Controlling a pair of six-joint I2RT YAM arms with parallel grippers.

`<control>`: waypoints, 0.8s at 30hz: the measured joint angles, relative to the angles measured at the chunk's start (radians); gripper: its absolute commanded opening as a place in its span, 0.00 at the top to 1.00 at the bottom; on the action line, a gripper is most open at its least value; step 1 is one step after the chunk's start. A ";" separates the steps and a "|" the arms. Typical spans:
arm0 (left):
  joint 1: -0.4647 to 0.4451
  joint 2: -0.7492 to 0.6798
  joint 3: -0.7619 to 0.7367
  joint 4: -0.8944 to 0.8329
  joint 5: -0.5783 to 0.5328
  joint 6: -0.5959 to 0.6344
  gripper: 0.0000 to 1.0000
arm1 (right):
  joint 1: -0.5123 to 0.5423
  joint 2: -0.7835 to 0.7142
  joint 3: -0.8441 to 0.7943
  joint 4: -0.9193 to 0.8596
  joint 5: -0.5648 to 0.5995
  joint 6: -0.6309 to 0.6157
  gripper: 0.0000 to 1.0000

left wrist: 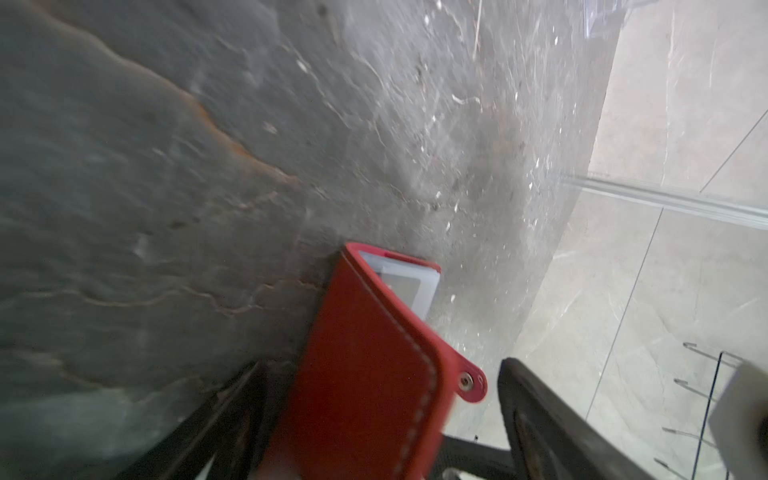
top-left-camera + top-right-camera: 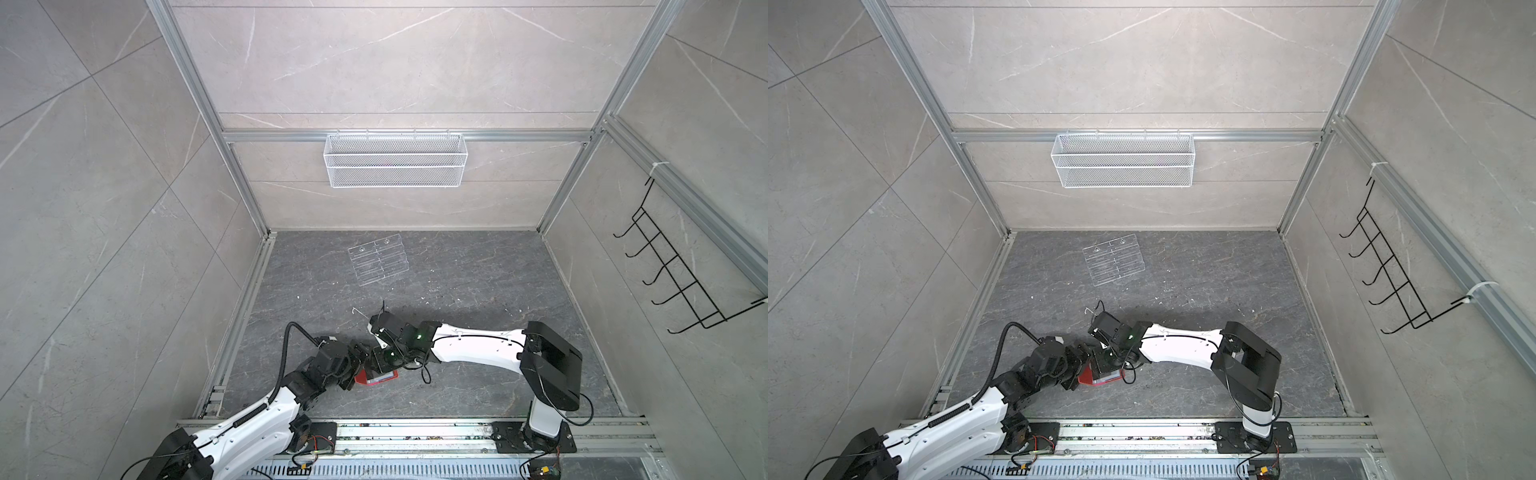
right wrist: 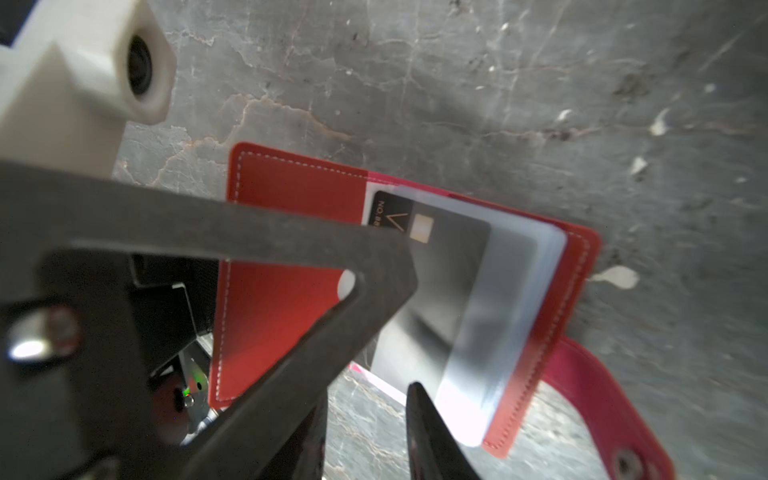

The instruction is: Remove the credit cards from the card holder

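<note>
card holder [image 3: 291, 195] lies open | black credit card [image 3: 449, 270] reads "NO.88", "V" | left hand [image 1: 378, 370] wide | right hand [image 3: 413, 328] slightly parted

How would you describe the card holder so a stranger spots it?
On the dark stone floor, look where the left arm and right arm meet. The card holder sits there: the only red thing, unlike the clear acrylic rack farther back.

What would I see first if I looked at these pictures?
The bright red card holder, lying open on the dark table near its front edge. In the right wrist view a dark credit card shows among its clear sleeves, with the right gripper open over it.
</note>
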 measured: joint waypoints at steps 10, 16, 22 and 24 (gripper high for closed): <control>0.003 -0.081 -0.024 -0.063 -0.011 -0.012 0.57 | -0.045 -0.052 -0.097 0.033 0.033 0.080 0.37; 0.003 -0.060 -0.029 -0.076 -0.010 -0.007 0.89 | -0.103 -0.061 -0.168 0.097 0.025 0.103 0.32; 0.003 -0.047 -0.029 -0.092 -0.009 -0.001 1.00 | -0.172 -0.071 -0.246 0.158 -0.009 0.113 0.35; 0.003 -0.043 -0.029 -0.098 -0.008 0.001 1.00 | -0.188 -0.076 -0.256 0.172 -0.012 0.114 0.35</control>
